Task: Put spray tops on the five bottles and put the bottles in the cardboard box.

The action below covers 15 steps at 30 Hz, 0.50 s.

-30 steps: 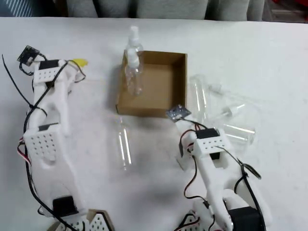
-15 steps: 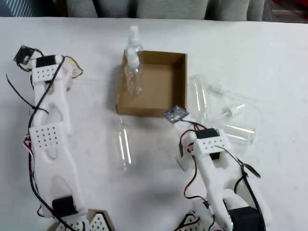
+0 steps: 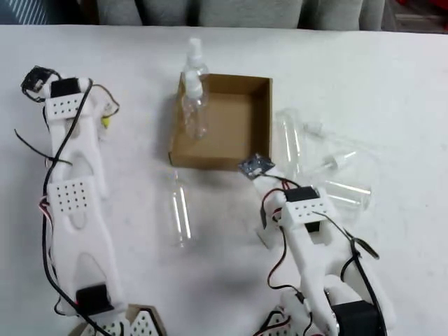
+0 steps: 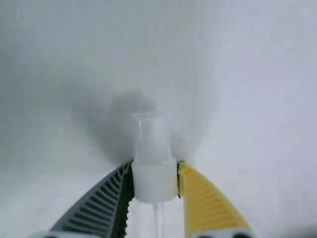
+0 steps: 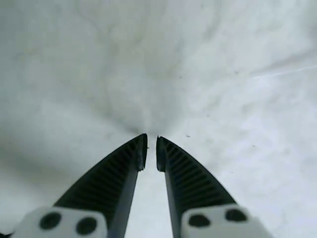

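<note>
Clamped in the left gripper point(image 4: 154, 169): 1 spray top point(image 4: 154, 181), white collar pinched between the grey finger point(image 4: 111, 198) and the yellow finger point(image 4: 205, 203), clear cap poking out past the tips, thin tube running back between the fingers toward the wrist. Beyond the tips, bare white table point(image 4: 247, 74) with the cap's shadow on it. In the high view, left gripper point(image 3: 105, 120) at the far end of the left arm point(image 3: 70, 203), a sliver of yellow showing there.

Well apart from that gripper, off toward the right arm's side: the cardboard box point(image 3: 241, 129), open on top. Inside, along the wall nearest the left gripper, 1 capped bottle point(image 3: 194, 112). Also inside, at the box's far left corner, a second capped bottle point(image 3: 194, 59); standing or lying, cannot tell.

Right gripper point(image 5: 151, 151): both black fingers drawn together to a narrow slit, nothing between, white table close under the tips. Right arm point(image 3: 304, 210) on the near side of the box, its wrist end just short of the near wall.

Between the 2 arms, about midway: 1 uncapped bottle point(image 3: 180, 206) flat on the table, apart from both grippers. On the right arm's other side, away from the left gripper: a loose cluster of at least 2 clear bottles point(image 3: 287, 143) lying down, small spray parts among them, too faint to count.
</note>
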Each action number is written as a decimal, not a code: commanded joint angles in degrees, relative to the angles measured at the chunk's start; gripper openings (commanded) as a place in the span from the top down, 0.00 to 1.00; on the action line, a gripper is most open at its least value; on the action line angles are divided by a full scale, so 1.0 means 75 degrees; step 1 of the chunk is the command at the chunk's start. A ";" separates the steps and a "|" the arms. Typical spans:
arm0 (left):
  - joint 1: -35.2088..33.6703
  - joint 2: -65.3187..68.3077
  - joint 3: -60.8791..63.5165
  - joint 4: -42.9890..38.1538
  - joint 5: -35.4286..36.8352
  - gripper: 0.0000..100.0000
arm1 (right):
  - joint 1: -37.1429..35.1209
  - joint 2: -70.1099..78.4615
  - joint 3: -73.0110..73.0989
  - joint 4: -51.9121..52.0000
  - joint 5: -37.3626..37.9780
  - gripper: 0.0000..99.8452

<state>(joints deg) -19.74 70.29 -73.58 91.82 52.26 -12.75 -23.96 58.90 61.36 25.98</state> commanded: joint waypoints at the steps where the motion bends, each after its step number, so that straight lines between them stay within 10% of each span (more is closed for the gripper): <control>1: 0.0451 -0.0158 -0.1981 0.1477 -0.0656 0.98 | 0.0299 -0.0229 -0.0023 -0.0053 0.0094 0.98; 15: 0.1635 -0.3522 0.1664 0.1453 -0.1594 0.98 | 0.1518 -0.0193 -0.0023 -0.0428 0.0105 0.98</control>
<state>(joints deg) -11.56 59.38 -73.85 102.37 41.10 -2.37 -23.96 58.90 58.81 25.98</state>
